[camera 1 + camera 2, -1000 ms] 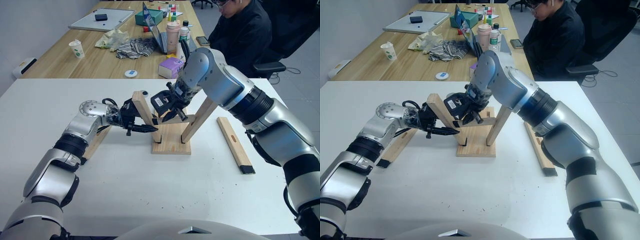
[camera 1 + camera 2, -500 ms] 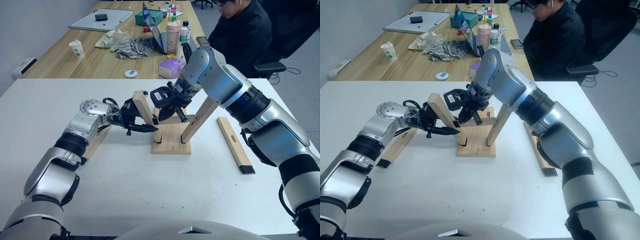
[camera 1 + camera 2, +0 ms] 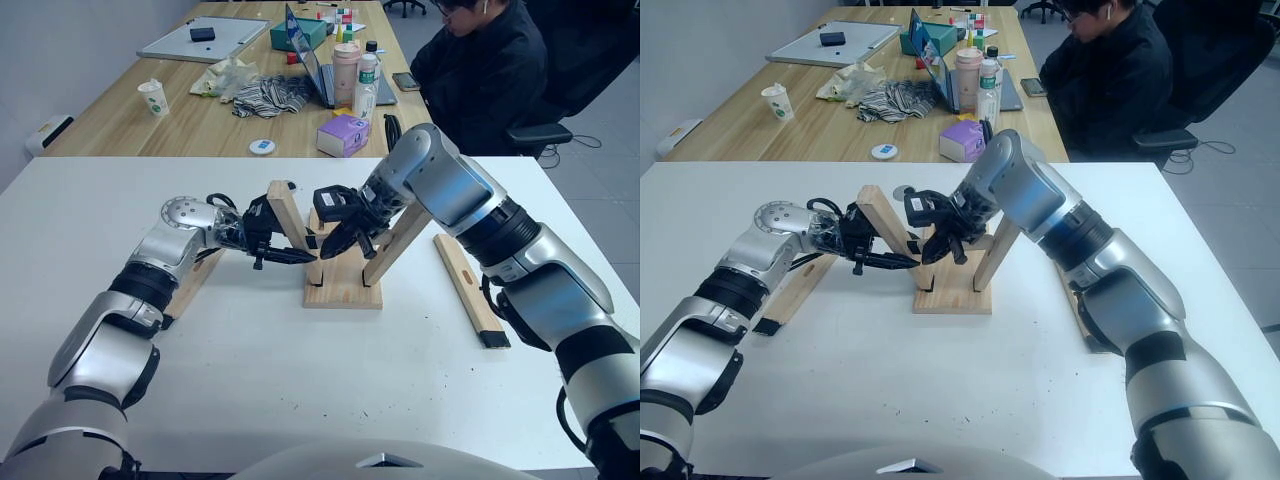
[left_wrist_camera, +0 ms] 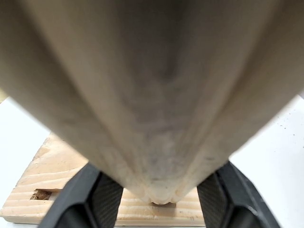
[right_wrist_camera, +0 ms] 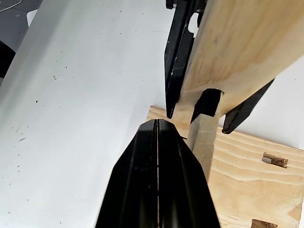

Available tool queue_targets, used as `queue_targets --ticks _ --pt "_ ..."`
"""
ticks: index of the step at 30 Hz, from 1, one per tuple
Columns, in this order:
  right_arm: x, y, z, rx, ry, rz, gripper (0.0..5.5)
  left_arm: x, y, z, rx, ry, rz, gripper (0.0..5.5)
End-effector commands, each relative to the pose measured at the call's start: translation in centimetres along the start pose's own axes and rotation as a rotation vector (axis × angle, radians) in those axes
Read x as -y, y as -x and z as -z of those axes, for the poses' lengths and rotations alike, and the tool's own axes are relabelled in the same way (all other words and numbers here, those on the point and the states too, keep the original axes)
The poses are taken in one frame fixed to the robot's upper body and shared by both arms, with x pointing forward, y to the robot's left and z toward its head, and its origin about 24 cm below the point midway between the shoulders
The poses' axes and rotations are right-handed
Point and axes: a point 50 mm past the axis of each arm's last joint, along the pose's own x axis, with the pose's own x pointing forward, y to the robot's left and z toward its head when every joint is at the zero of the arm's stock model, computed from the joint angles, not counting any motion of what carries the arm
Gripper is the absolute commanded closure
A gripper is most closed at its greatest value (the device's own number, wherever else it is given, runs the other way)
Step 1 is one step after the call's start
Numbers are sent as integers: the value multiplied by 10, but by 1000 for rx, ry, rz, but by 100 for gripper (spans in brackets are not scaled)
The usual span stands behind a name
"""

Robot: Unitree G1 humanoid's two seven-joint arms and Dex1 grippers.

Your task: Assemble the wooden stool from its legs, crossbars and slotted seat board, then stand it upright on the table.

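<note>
- The slotted seat board (image 3: 343, 288) lies flat near the middle of the tabletop (image 3: 300, 400), a little toward the far edge, so the stool is being built upside down.
- 2 legs stand in it, both tilted: the left leg (image 3: 284, 212) and the right leg (image 3: 397, 240). What looks like a crossbar (image 3: 982, 241) runs between them, mostly behind the right arm.
- The left end effector (image 3: 298, 252) pinches the left leg low down, 1 finger on each side.
- The right end effector (image 5: 156, 130) has its fingers pressed together, holding nothing, its tip just beside the crossbar's black end, where it meets that leg partway up.
- 2 more legs lie flat: a loose leg (image 3: 470, 290) toward the right edge and another loose leg (image 3: 193, 285) toward the left edge, partly under the left arm.
- My guess is the job is about half done: seating these 2 legs squarely, fitting the other 2 and any remaining crossbars, then turning it upright.
- I can't make out any writing on the wood.
</note>
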Motion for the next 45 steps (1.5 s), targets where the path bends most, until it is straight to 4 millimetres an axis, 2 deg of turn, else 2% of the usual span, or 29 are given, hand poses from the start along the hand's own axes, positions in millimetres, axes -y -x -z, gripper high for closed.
queue_targets --ticks 1,4,11,15,17,24,29,33,40,45 --pt "4 29 -6 -42 113 90 550 57 1 108 -574 350 197 347" --pt "4 41 -7 -106 157 93 550 57 1 109 -573 352 192 347" --pt "13 76 -27 -80 172 151 427 57 2 109 -570 356 181 347" --pt "19 94 -37 -159 241 200 352 56 5 109 -571 361 167 347" --pt "18 93 -38 -204 269 189 328 57 7 110 -567 368 155 347" --pt "18 81 -34 -280 298 128 327 58 6 109 -553 376 139 347" --pt "14 82 -25 -322 284 87 327 58 7 109 -551 380 134 347" --pt "13 74 -17 -372 287 37 327 59 7 110 -548 385 126 347" --pt "8 61 -49 -331 342 -28 327 59 6 110 -543 392 115 347" --pt "11 42 -49 -431 419 -63 327 62 7 111 -531 408 87 347"
